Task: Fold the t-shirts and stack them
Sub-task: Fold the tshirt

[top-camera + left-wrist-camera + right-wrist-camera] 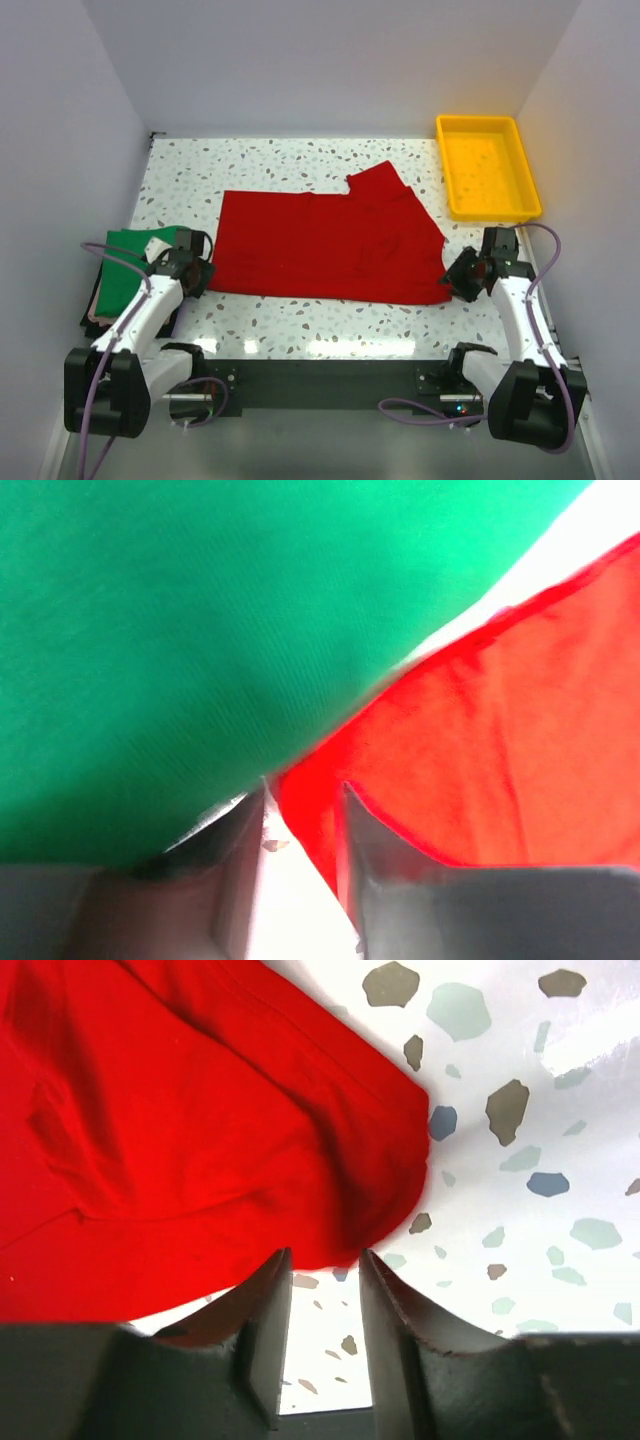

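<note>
- While both arms reach low over the bench point(300, 325), two t-shirts lie on it: one red, one green.
- The red t-shirt point(330, 250) is spread flat across the middle of the bench. Its long axis runs left to right.
- One sleeve point(378, 182) projects from the far edge of the red t-shirt, toward its right end, and points away from the arm bases.
- The green t-shirt point(128, 268) lies at the left edge of the bench, just beside the left end of the red t-shirt. The left arm partly covers it, so its long axis cannot be told.
- One yellow tray point(455, 190) stands at the far right corner, apart from both t-shirts.
- Left claw point(303, 795): positioned at the near left corner of the red t-shirt. The jaws stand a narrow gap apart, with the red corner lying in that gap. The cloth is not pinched.
- Right claw point(325, 1255): positioned at the near right corner of the red t-shirt. The jaws stand slightly apart, with speckled bench visible between them. The red hem lies at the fingertips point(272, 1270), and the claw holds nothing.
</note>
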Robot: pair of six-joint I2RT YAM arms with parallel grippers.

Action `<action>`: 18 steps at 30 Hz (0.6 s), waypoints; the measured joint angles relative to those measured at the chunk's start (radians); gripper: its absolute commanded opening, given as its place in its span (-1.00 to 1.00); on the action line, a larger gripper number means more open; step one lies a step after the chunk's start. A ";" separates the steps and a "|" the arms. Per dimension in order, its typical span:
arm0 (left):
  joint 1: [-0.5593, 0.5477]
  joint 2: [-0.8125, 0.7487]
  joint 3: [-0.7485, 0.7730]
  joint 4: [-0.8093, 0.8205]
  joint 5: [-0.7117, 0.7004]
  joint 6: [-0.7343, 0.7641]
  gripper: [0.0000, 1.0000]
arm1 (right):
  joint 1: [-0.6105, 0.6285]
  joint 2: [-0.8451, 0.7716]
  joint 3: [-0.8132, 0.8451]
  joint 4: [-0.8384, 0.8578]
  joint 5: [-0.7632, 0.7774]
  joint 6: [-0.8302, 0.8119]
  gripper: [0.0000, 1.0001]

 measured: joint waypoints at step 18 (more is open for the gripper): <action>-0.008 0.473 0.673 0.178 0.055 0.396 0.00 | 0.120 0.299 0.396 0.266 -0.021 -0.098 0.44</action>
